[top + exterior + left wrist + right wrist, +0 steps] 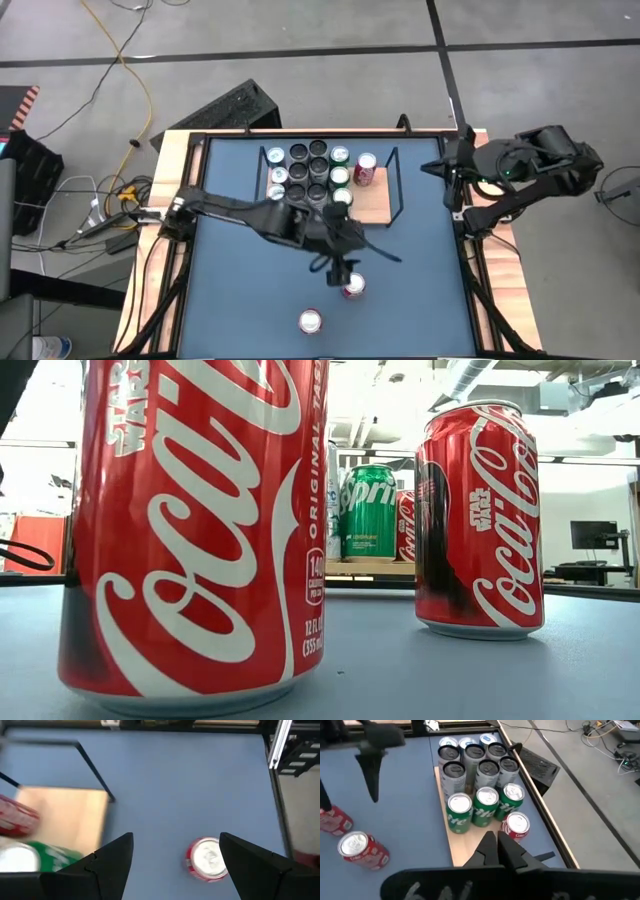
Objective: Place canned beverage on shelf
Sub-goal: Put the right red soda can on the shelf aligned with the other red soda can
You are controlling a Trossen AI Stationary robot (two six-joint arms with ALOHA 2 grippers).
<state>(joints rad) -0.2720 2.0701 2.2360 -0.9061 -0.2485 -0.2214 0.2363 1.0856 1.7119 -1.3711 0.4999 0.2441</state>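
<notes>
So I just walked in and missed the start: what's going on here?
The robot is stocking a shelf with cans. The left gripper hangs open above a red can standing on the blue table. Another red can waits nearer the front edge. The right gripper is shut, parked beside the shelf.

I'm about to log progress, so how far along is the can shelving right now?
Done: the shelf already carries rows of cans plus one red can. In hand: the left gripper hangs open above a red can on the table, not gripping it. Left: that can and another red can nearer the table's front edge. The right gripper waits shut at the right side.
</notes>
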